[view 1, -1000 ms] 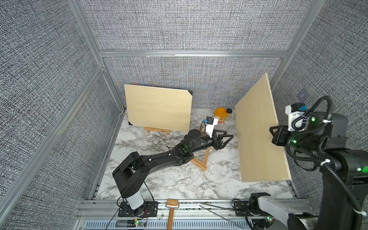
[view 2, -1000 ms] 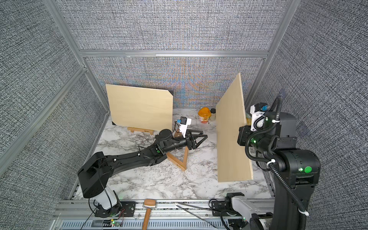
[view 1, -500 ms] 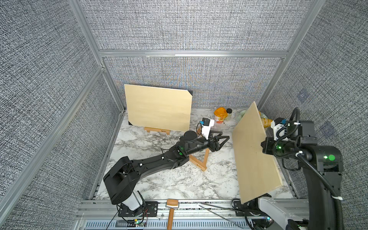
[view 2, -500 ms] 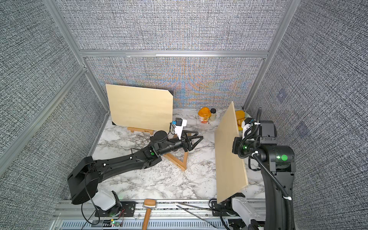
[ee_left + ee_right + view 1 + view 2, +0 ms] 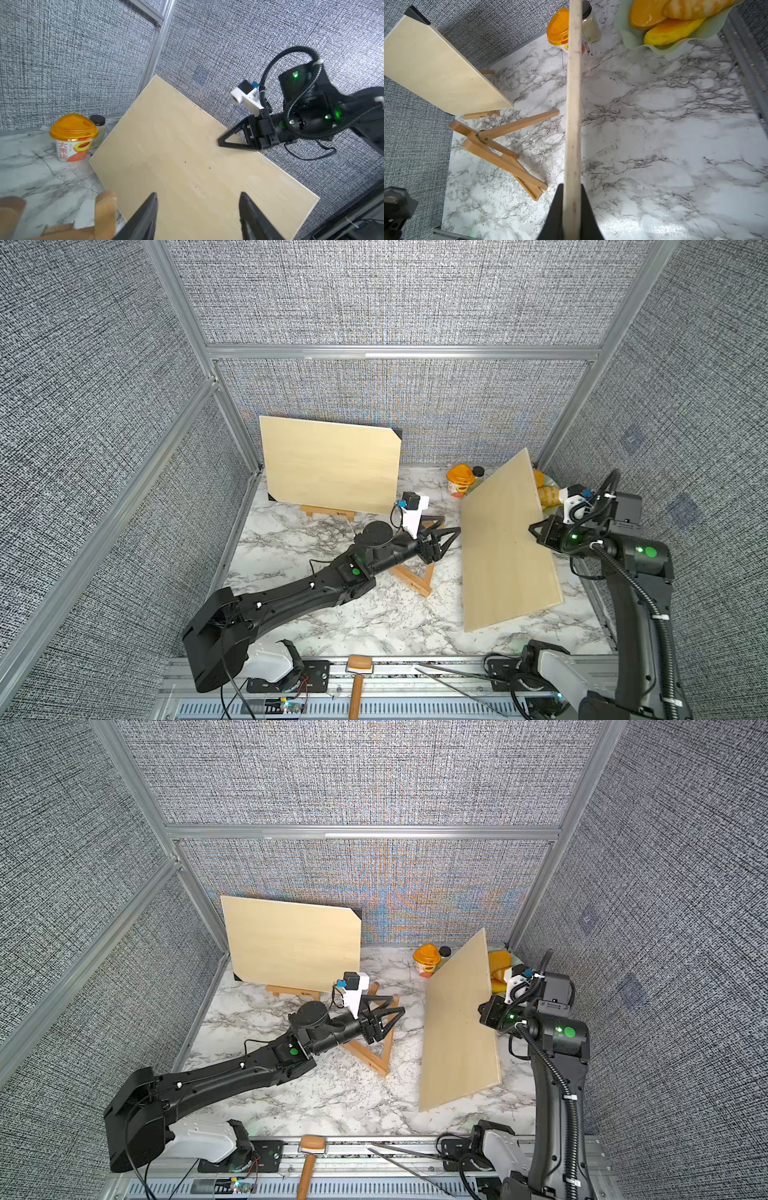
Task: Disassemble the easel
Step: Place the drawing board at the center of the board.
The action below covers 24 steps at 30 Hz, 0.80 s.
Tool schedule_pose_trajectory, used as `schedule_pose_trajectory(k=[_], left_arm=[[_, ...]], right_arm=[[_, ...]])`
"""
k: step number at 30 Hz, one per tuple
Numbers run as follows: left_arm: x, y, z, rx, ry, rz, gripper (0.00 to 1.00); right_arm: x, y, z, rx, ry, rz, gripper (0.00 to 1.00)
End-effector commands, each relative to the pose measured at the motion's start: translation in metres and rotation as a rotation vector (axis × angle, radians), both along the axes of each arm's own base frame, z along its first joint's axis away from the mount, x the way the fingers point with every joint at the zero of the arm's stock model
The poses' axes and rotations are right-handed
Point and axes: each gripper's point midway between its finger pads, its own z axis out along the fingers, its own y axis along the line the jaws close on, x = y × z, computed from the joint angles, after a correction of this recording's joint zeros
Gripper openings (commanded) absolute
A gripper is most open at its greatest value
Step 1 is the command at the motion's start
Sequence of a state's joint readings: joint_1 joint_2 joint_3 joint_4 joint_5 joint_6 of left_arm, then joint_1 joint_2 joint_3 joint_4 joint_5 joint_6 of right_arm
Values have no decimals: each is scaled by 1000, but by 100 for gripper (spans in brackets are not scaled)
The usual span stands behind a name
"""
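**Board removal, mid-step.** Just off the front edge of the worktop (image 5: 332,614) a hammer (image 5: 355,680) is lying unused.

Along the right edge the right gripper (image 5: 571,187) is pinching a plain board (image 5: 505,547) by one long edge, with its jaws pressing on both faces. The board is hanging tilted, with one corner pointing down toward the front left. Whether that corner is touching the worktop cannot be told.

At mid-worktop the bare easel (image 5: 519,124) is sitting with its back leg splayed out, carrying nothing. The left gripper (image 5: 451,524) is hovering above it, jaws apart and empty, pointing at the board's face.

In the far left corner a second board (image 5: 332,466) is resting on a second easel (image 5: 328,512). At the far edge a cup (image 5: 460,481) and a jar (image 5: 478,475) are standing side by side. In the far right corner a bowl (image 5: 629,39) is holding bread (image 5: 675,31).

**Judged step:** the board is off the easel and is apparently being carried aside. The next move calls for lowering the board flat onto bare worktop by the right edge, clear of the bowl and the easel, before the jaws part. The left gripper would have to come down and turn to take the splayed leg and fold it.
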State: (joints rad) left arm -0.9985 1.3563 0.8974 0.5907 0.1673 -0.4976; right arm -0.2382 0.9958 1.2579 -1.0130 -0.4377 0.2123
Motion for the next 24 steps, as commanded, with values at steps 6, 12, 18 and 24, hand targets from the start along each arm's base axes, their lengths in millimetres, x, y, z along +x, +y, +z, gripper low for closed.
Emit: schedule_pose_trajectory(k=[6,12,18,24], left_arm=[[5,16,2,31,-57,76,62],[6,21,4,41,-72,94,63],[5,26,5,52,-87,107,63],[6,32,7,60,-98,129,63]], right_arm=[[18,10,3,109,-120,99,0],[13,18,-12,162,-97,131,0],[11,27,-27,230,-87,166,0],[11,35,-43,295,-79,192,0]])
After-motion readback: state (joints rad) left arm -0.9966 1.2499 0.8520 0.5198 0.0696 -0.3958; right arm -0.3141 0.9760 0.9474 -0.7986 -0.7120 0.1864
